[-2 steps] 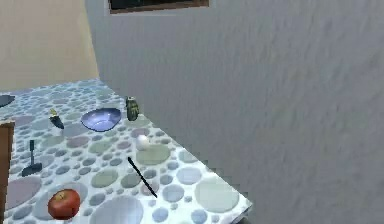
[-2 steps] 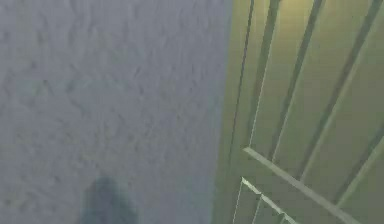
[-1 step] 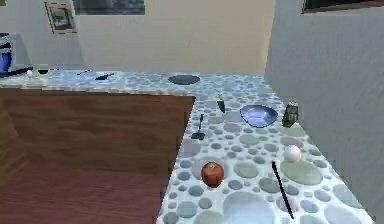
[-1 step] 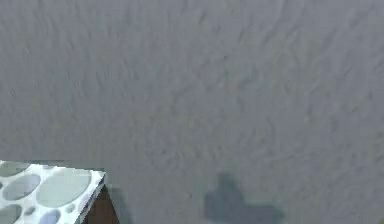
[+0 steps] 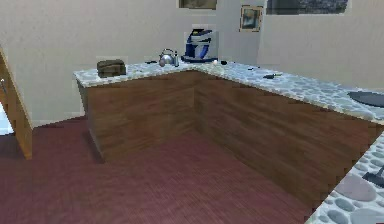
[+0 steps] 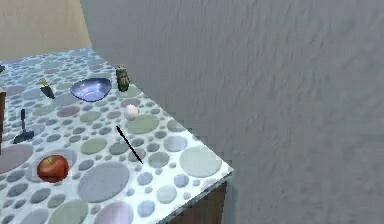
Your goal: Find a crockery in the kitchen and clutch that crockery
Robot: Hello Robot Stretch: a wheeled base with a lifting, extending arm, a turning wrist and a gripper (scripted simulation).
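A shallow blue-grey bowl (image 6: 90, 89) sits on the pebble-patterned countertop (image 6: 180, 160) toward the arm side view's upper left. Close to its right stands a small dark jar (image 6: 122, 79). A white egg (image 6: 131, 111) lies just in front of the bowl. Lower down rests a red apple (image 6: 53, 167).
A thin dark stick (image 6: 128, 143), a dark spoon (image 6: 24, 128) and another utensil (image 6: 45, 90) lie on that counter, with a grey wall behind. Ahead stands an L-shaped wooden counter (image 5: 150, 110) with a brown toaster (image 5: 111, 68), kettle (image 5: 168, 59), coffee machine (image 5: 199, 45) and a dark round thing (image 5: 367, 98). Red floor lies between.
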